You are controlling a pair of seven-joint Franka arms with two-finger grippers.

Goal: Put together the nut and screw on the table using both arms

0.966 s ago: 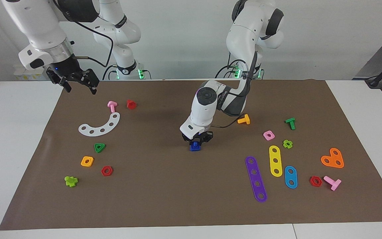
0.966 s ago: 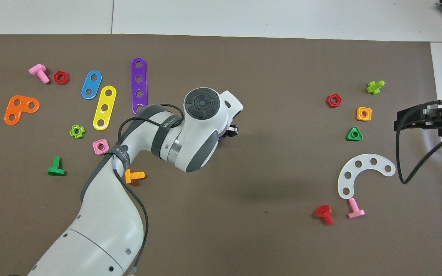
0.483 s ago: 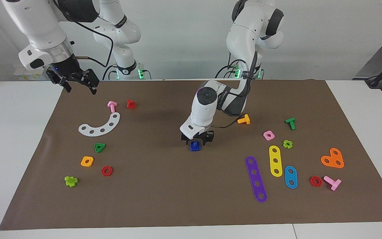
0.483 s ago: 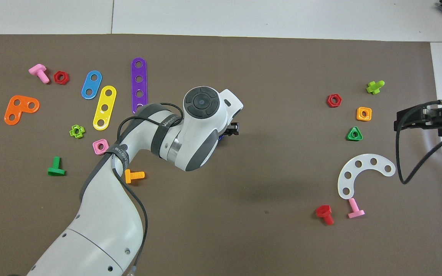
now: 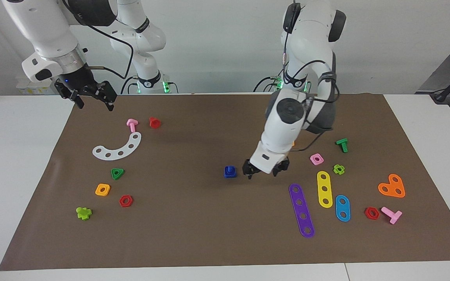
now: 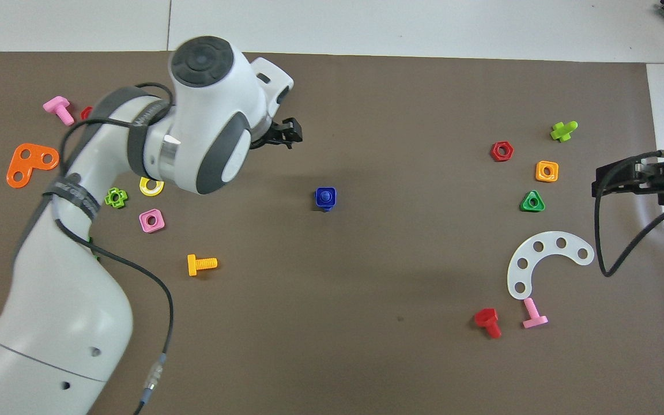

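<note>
White table (image 5: 22, 164) is carrying a brown mat (image 5: 193, 226). Right gripper (image 5: 89, 93), fingers spread, is waiting over its mat corner nearest the robots. Left gripper (image 5: 265, 171), fingers released, is hovering beside the mid-table assembly: dark-blue nut (image 5: 230, 174) seating the screw (image 5: 230, 169). Judged light, rigid, slippery plastic; gripping the nut's flat sides looks safest.

Both arms: glossy white rounded shells, dark grey bands at the joints. Left arm (image 5: 295, 117): round dark grey cap with concentric rings on one joint; black cable strapped along the shell, with a silver connector near its lower end. Left tool (image 5: 265, 170): black. Right arm (image 5: 49, 35): ribbed silver ring at the wrist, black cable looping off it. Right tool (image 5: 89, 95): black. Green lights glow at both bases.
</note>
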